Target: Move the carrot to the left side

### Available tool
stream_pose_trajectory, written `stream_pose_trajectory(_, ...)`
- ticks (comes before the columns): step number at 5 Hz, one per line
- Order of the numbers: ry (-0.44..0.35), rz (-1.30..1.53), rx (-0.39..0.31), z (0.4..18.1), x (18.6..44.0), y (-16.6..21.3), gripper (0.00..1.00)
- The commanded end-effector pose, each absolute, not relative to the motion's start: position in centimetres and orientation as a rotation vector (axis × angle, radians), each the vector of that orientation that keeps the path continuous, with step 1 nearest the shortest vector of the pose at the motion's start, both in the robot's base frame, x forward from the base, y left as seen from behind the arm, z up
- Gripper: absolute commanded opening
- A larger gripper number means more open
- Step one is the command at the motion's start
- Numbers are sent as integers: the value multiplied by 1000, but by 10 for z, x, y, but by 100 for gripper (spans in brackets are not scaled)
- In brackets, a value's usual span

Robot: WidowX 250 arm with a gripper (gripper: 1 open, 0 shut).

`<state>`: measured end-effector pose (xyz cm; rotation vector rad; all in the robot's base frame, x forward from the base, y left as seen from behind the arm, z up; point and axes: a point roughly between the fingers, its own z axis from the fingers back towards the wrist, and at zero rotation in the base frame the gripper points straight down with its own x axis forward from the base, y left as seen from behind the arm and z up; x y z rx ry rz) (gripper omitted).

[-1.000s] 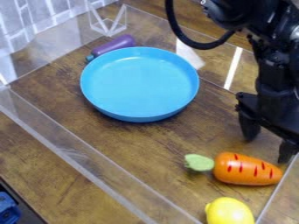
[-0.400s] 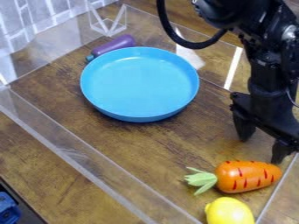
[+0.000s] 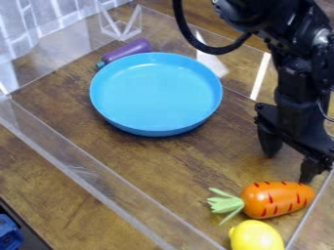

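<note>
Toy carrot at lower right of frame, leafy top pointing left. Yellow lemon just below it, bottom edge. Black hand just above carrot, fingers spread, nothing gripped. Blue plate upper center on brown wooden counter; purple eggplant upper left.

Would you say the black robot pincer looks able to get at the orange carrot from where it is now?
Probably yes: the pincer is open just beside the orange carrot, and nothing visible stands between them.
</note>
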<state>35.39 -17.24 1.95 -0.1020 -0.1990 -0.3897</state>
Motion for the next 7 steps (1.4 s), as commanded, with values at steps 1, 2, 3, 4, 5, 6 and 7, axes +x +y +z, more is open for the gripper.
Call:
stream_pose_trajectory(1,-140,-387,-91,11,338,-172,100)
stream_pose_trajectory(2,-132,-394,-89,10,335,-174,100)
stream_pose_trajectory(3,-123,-403,-86,10,332,-177,100)
stream_pose_trajectory(4,-70,-499,-92,10,324,-174,100)
stream_pose_trajectory(5,-28,-552,-95,11,319,-173,100)
stream_pose_trajectory(6,5,-584,-95,12,312,-174,100)
stream_pose_trajectory(7,34,-614,-94,12,305,-174,100)
